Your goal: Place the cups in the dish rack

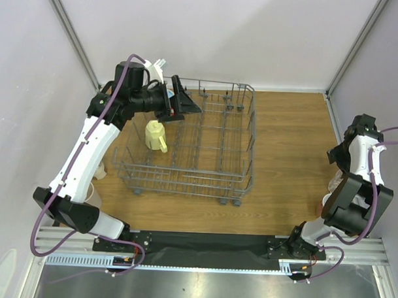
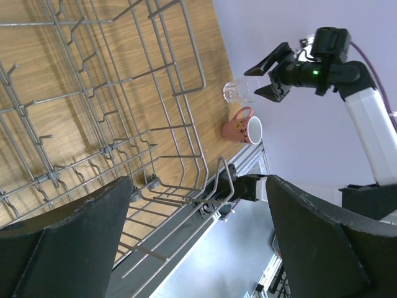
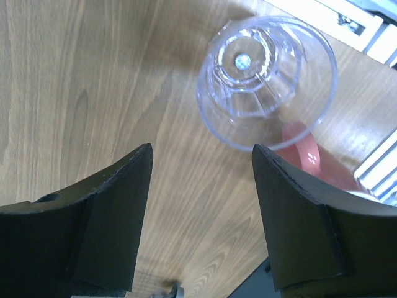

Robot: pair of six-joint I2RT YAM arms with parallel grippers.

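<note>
We found the left fingers (image 2: 62,248) spread above the dish rack (image 1: 204,178) and the right fingers (image 3: 298,211) spread, the clear glass cup (image 3: 267,81) just beyond their tips.

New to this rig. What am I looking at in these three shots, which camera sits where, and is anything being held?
It is two robot arms bolted at the near edge of a table, each ending in a two-finger gripper. One picture looks down from above. The other two come from a camera on each wrist, with that arm's own black fingers in the frame. On the table stands a grey wire rack with a yellow cup inside. Off to the right are a clear glass and a pink mug. The left gripper hangs open over the rack, empty. The right gripper is open, pointed at the glass, holding nothing.
</note>
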